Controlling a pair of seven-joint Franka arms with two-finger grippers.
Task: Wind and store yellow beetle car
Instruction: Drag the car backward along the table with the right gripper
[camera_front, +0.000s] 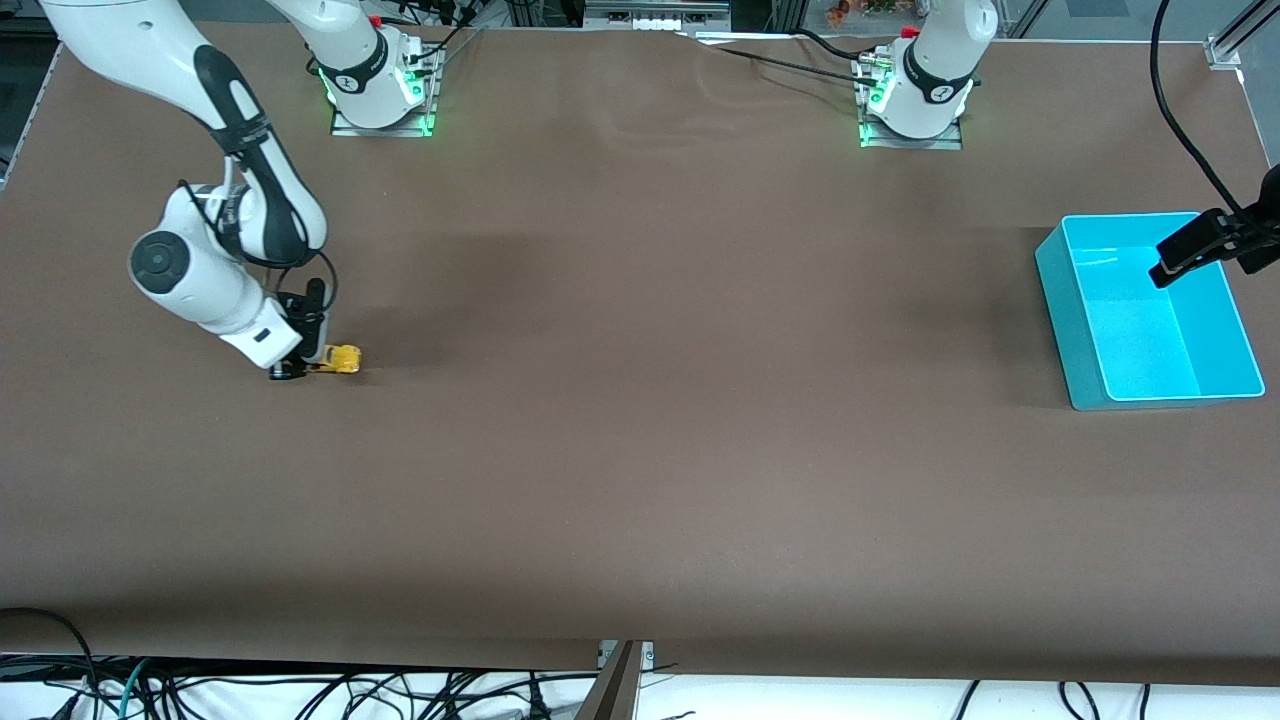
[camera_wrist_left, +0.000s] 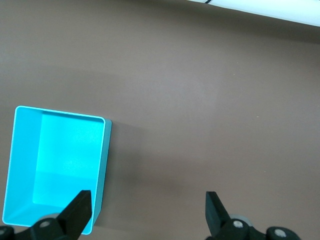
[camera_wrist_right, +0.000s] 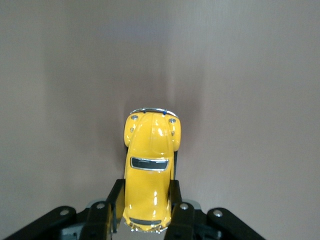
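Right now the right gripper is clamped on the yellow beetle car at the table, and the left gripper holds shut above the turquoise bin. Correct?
Not quite. The left gripper is open, its fingers wide apart, as the left wrist view shows. The rest holds: it hangs over the turquoise bin, and the right gripper is clamped on the yellow beetle car.

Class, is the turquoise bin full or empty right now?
Empty. The turquoise bin shows only its bare floor; the yellow car sits on the table, gripped by the right claw.

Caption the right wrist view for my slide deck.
Right gripper clamps the yellow beetle car's sides on the brown table.
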